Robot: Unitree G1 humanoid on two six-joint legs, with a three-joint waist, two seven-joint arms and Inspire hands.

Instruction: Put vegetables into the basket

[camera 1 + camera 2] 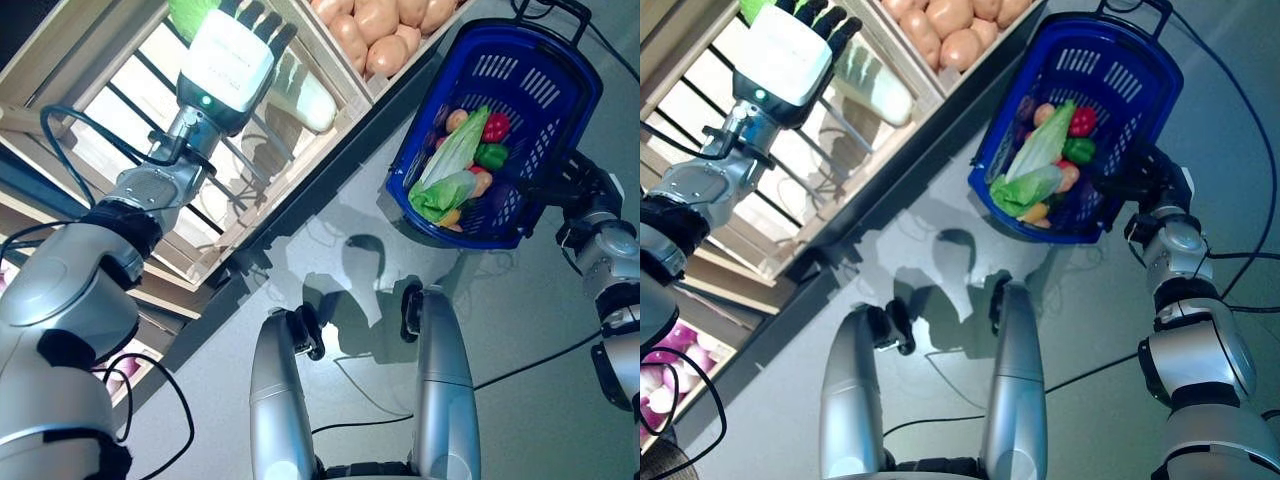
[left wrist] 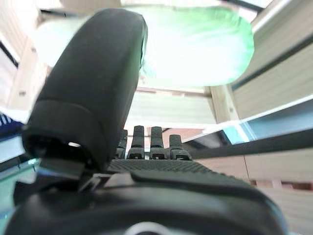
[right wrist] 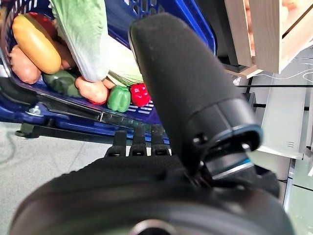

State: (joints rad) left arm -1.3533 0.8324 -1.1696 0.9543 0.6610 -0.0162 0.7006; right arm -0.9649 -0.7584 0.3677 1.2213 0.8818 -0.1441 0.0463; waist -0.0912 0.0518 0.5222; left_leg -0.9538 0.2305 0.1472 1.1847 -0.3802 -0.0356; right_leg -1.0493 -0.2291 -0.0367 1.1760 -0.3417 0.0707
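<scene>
The blue basket (image 1: 588, 100) stands on the floor at the upper right. In it lie a pale green cabbage (image 1: 455, 150), a red pepper (image 1: 495, 127), a green pepper (image 1: 490, 155) and other small vegetables; the wrist view shows the peppers (image 3: 140, 94) and an orange-yellow long vegetable (image 3: 36, 41). My left hand (image 1: 228, 62) reaches up into the wooden stand, fingers straight, next to a long pale green cabbage (image 2: 195, 44) lying in a crate. My right hand (image 1: 580, 182) waits beside the basket's rim (image 3: 195, 24), fingers straight, empty.
The wooden stand (image 1: 60, 40) with slatted crates and shelves runs along the left and top. A dark base rail (image 1: 300, 215) edges it on the grey floor. The basket's black handle (image 1: 560, 10) rises at its far end.
</scene>
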